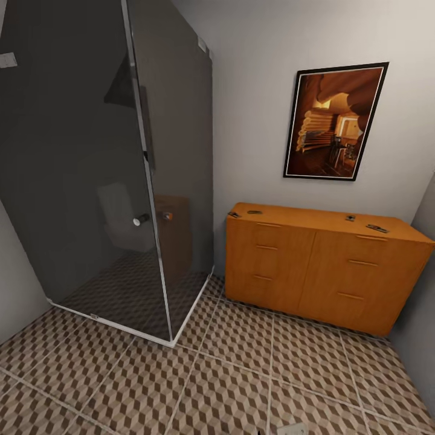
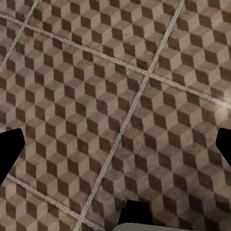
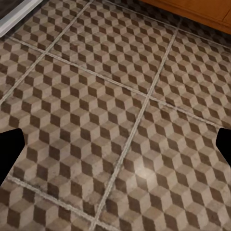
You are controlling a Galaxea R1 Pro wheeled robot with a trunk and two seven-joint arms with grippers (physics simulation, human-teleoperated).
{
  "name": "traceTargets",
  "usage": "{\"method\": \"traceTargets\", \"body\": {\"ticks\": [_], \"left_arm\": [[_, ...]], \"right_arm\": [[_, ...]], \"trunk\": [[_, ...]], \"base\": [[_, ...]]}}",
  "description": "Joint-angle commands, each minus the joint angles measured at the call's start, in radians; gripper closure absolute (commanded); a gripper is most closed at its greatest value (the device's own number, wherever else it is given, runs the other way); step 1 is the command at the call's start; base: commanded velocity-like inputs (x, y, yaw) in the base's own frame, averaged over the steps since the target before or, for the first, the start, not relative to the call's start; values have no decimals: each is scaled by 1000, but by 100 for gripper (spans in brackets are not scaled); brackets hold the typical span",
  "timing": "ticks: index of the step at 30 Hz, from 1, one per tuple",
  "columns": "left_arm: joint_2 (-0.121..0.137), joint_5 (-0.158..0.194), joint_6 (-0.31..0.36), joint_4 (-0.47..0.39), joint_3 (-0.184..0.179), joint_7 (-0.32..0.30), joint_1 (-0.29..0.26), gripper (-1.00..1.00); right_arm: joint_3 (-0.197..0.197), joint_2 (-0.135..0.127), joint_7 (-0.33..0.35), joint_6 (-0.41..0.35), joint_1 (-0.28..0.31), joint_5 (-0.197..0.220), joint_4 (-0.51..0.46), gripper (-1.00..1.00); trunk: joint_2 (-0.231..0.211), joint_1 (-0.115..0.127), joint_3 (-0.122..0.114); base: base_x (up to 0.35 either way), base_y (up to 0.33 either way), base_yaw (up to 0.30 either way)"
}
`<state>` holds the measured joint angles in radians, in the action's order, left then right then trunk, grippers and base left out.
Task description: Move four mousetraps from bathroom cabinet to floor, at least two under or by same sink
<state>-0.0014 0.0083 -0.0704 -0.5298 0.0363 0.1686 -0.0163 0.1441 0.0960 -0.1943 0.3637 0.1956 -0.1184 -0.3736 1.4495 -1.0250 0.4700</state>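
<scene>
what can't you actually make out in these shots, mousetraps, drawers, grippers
- Mousetraps: head view, four small dark shapes on top of the cabinet; too small to show boards, springs or red marks.
- Drawers: head view, fronts shut, so their contents are hidden.
- Shower: head view, dark glass blurs what stands inside.
- Left gripper and right gripper: wrist views, fingertips cut off at the picture edges over the bathroom floor; wide apart, nothing between them.

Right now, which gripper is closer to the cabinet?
Right, probably. The right gripper hangs over the bathroom floor, with the cabinet base just ahead in its wrist view. The left gripper faces floor tiles and seems farther out.
</scene>
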Motion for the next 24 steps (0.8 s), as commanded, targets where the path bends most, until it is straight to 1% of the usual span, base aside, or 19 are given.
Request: {"method": "traceTargets", "body": {"ticks": [1,5,9,24], "left_arm": [[0,1,-3,1,1,2,-1,-100],[0,1,-3,1,0,2,-1,-100],[0,1,-3,1,0,2,-1,-100],[-2,2,-3,1,-1,2,-1,-100]], "right_arm": [[3,0,-10,0,1,-10,1,-100],[3,1,-10,0,1,-10,1,-100],[3,1,-10,0,1,-10,1,-100],[3,0,-10,0,1,-10,1,-100]], "trunk": [[1,0,1],[1,0,1],[1,0,1],[1,0,-6]], "base": [[0,0,-1],[0,-25,0],[0,-136,-70],[0,-185,-224]]}}
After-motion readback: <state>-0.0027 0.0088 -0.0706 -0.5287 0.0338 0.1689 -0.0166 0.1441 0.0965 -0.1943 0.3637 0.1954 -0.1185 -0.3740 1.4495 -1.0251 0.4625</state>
